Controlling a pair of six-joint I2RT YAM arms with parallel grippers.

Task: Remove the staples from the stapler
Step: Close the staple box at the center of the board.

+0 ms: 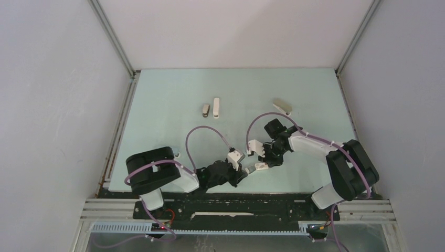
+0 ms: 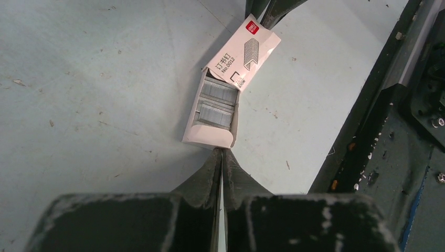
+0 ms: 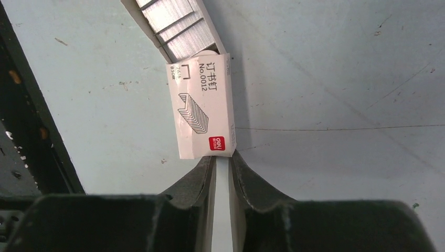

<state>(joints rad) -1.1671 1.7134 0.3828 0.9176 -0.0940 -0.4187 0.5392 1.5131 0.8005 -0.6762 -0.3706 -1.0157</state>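
Near the front edge of the pale green table [image 1: 173, 89], two robot arms hold an opened staple box between them. The left end effector [image 2: 220, 152], fingers pressed together, nips the rounded end flap of the inner tray [image 2: 212, 137], where grey staple strips [image 2: 218, 102] lie exposed. The right end effector [image 3: 223, 157] pinches the end of the printed cardboard sleeve [image 3: 202, 113], pulled partway off the tray. The grey-beige stapler [image 1: 282, 105] lies well apart at the far right of the table, untouched.
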